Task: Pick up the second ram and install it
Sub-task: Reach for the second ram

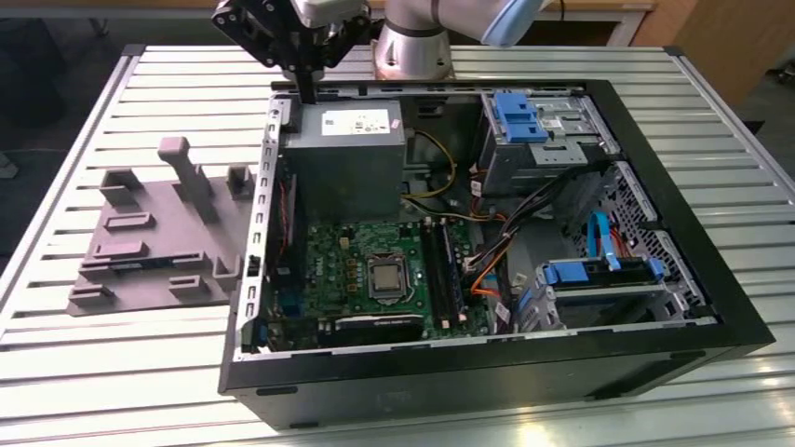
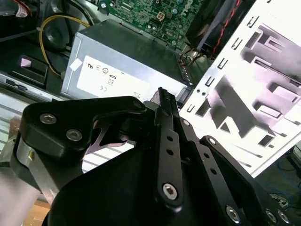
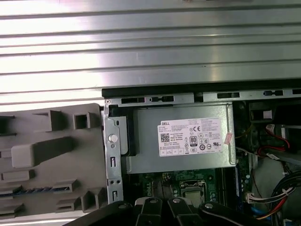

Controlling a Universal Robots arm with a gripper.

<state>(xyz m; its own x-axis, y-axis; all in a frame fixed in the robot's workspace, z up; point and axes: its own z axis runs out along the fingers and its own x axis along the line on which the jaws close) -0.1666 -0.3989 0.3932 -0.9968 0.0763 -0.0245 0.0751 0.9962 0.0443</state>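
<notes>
End effector [image 1: 304, 91] is hanging over PSU [image 1: 342, 154] at 10 o'clock of PC case [image 1: 714, 256] in exterior view, closed up, gripping nothing. Second ram [image 1: 134, 264] is lying in grey tray [image 1: 118, 300] at 9 o'clock. Good pick needs jaws opened, squared w/ stick's long edges, centred.

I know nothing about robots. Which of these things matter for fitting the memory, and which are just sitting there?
In the job: second ram, lying in the grey tray; black memory slots on the motherboard; the hand, over the computer case's edge.
Just there: power supply; blue drive brackets; loose cables; slatted table.
</notes>
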